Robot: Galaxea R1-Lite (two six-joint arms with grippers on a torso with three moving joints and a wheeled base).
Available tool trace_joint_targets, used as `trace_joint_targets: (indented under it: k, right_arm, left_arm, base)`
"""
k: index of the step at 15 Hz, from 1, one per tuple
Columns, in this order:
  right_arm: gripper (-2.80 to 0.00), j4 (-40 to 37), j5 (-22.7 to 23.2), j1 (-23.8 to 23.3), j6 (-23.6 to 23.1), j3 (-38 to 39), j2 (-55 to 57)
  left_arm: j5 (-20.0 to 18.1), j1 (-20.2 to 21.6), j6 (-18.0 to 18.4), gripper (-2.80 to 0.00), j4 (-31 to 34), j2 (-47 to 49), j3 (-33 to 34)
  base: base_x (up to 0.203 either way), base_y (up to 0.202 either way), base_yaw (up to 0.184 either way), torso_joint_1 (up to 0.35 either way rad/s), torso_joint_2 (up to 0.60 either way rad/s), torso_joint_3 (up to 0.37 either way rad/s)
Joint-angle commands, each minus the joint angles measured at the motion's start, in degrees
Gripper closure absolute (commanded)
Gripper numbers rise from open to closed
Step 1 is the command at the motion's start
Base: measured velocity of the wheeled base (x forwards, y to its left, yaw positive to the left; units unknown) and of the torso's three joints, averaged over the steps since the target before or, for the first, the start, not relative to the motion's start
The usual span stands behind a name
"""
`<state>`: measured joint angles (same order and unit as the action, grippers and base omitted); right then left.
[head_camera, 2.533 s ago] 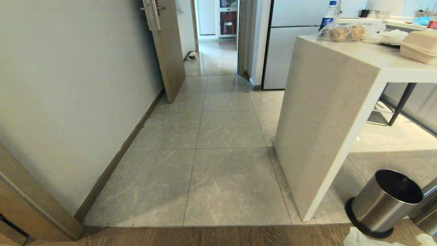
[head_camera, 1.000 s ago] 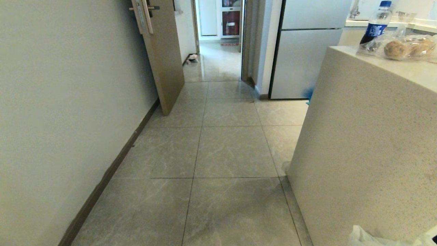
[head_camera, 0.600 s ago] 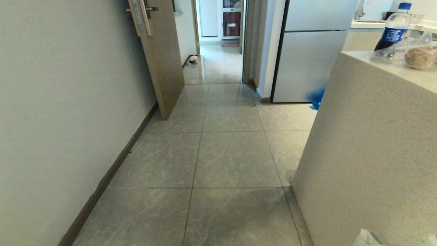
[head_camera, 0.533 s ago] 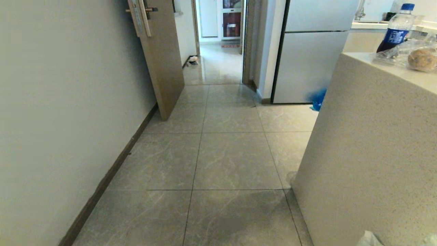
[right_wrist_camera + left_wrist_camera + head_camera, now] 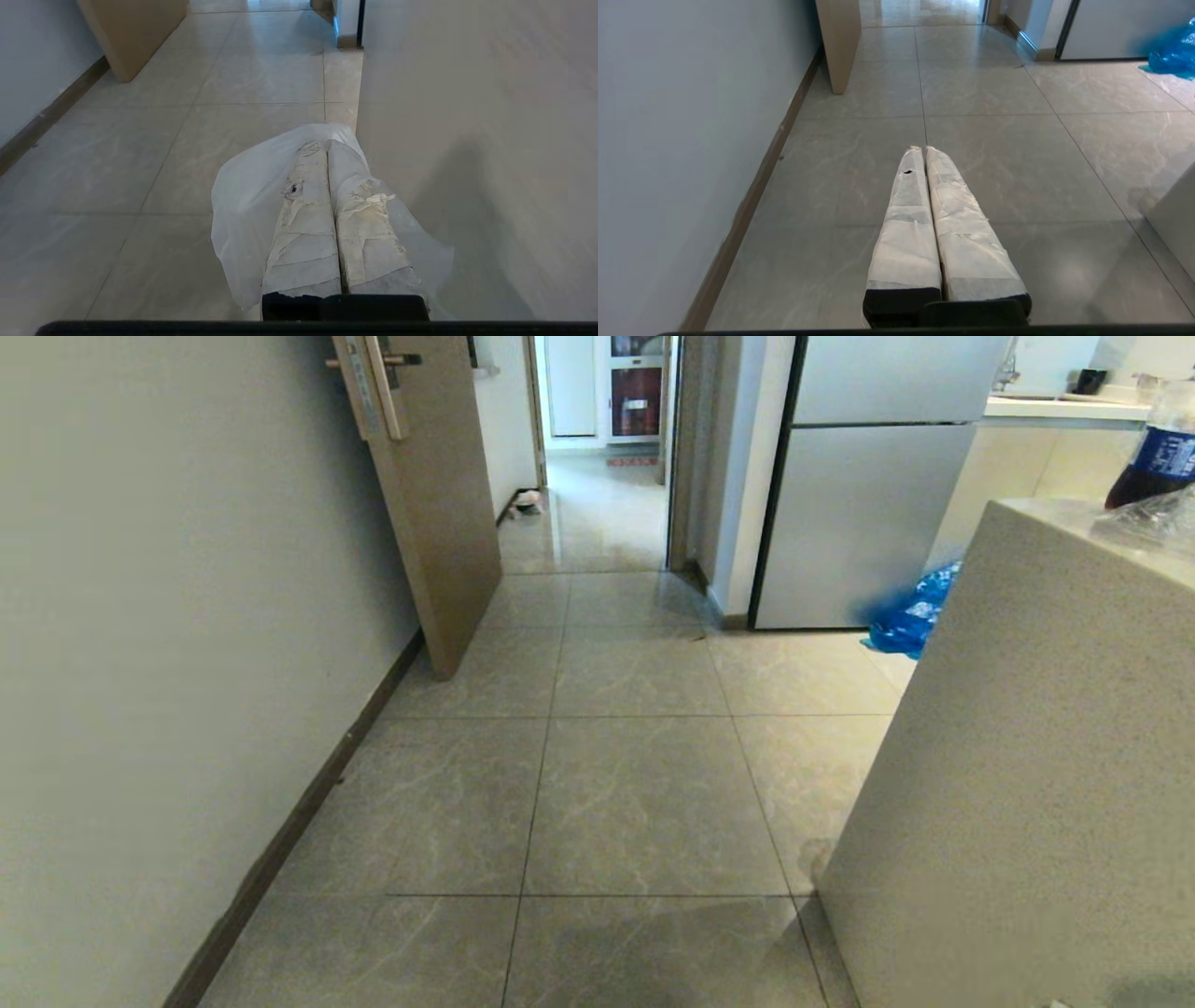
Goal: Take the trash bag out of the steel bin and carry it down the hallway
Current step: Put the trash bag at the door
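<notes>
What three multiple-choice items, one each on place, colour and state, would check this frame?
1. Where is the blue bag?
A. on the floor by the fridge
B. on the counter
C. against the left wall

2. What colour is the bag at the right end effector?
A. red
B. white
C. black

3. How is the left end effector?
A. shut on a bag
B. wide open
C. shut and empty

Key: 1 A, it lies on the tiles in front of the fridge, partly behind the counter. 2 B, thin white plastic bulges around the shut fingers. 3 C, its fingers meet with only floor beyond.
</notes>
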<state>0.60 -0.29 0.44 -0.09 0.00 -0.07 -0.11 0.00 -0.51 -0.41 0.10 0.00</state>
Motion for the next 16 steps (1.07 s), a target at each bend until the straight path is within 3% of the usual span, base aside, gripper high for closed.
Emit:
trace_joint_targets:
  k: [1,16]
  right_arm:
    - [0.00,0.02,0.03,0.00,0.01,0.00,-0.01]
    - [0.00,0.02,0.03,0.00,0.01,0.00,-0.01]
  left_arm:
    - [0.02,0.00,-0.02,0.00,-0.03,-0.01,0.00]
    - [0.02,0.00,-0.02,0.00,-0.03,-0.01,0.00]
  base:
    - [0.181,0.000,0.004,0.002,0.00,0.006]
    - [0.189,0.000,0.001,0.002,0.00,0.002]
